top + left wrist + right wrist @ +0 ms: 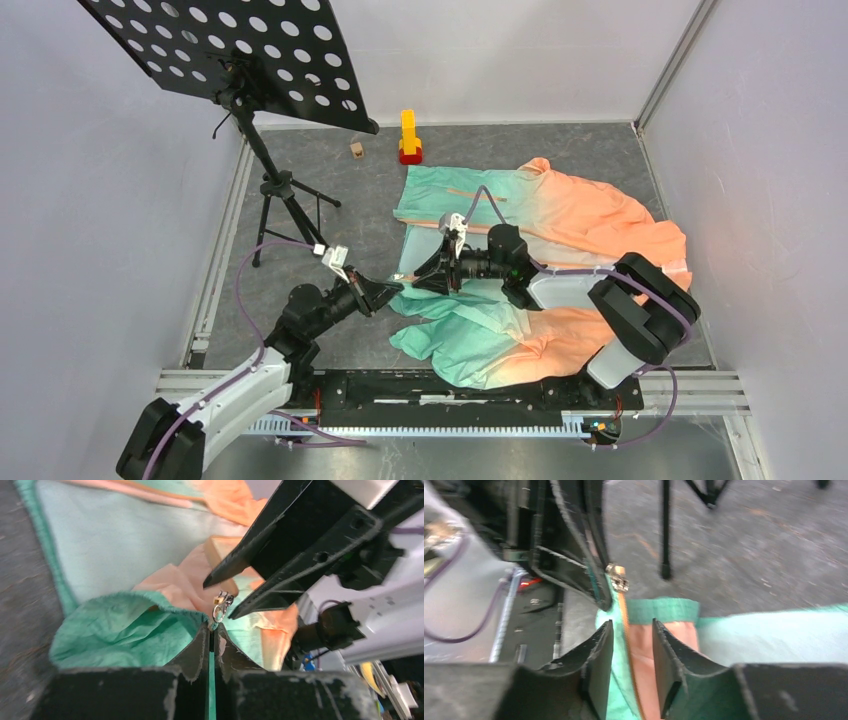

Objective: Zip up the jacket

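Observation:
The jacket (560,230) lies spread on the grey mat, mint green at the left and fading to peach at the right. My left gripper (388,292) is shut on its green hem at the lower end of the orange zipper; the wrist view shows it (213,628) pinching fabric just below the metal zipper slider (219,607). My right gripper (424,279) is open and faces the left one. In its wrist view it (630,632) straddles the orange zipper tape (625,615) without touching it, a little behind the slider (618,577).
A black music stand (230,55) on a tripod (285,200) stands at the back left. A yellow and red block (409,137) and a small wooden cube (356,149) sit behind the jacket. Grey walls enclose the mat (330,235).

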Action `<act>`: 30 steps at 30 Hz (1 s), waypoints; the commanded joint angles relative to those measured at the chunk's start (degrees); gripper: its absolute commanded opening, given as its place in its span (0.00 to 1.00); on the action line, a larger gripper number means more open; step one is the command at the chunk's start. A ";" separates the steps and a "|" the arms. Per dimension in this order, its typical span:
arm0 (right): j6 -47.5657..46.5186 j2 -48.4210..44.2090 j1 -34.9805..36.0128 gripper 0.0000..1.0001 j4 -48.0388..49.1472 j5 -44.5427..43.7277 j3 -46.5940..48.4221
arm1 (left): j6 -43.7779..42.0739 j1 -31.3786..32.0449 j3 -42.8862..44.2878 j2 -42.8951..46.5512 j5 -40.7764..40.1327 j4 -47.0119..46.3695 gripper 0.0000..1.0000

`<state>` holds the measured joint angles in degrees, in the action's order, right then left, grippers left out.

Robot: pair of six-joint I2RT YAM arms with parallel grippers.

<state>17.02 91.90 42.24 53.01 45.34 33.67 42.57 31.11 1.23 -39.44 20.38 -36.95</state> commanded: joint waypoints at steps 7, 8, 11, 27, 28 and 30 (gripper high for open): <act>-15.07 4.58 0.04 0.58 -27.15 -31.40 16.02 | 0.42 0.00 5.01 2.15 -8.87 24.72 0.02; -16.36 6.15 0.03 0.58 -28.24 -32.51 18.43 | 0.71 0.04 4.57 2.16 -8.87 24.56 0.02; -19.25 12.39 0.04 0.59 -32.42 -35.08 25.81 | 1.03 0.00 3.90 2.03 -8.53 24.02 0.02; -33.51 29.11 0.06 0.57 -41.16 -37.58 47.10 | 2.79 0.05 1.77 3.05 -4.30 21.18 0.02; -34.24 29.40 0.04 0.57 -40.44 -37.08 47.19 | 2.87 0.00 1.76 3.12 -4.30 21.14 0.02; -35.82 30.16 0.03 0.56 -40.77 -36.74 48.48 | 2.87 0.06 1.83 3.06 -4.31 21.13 0.02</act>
<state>-13.39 120.68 42.28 12.14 7.79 78.48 43.68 31.11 3.36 -36.91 14.83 -13.34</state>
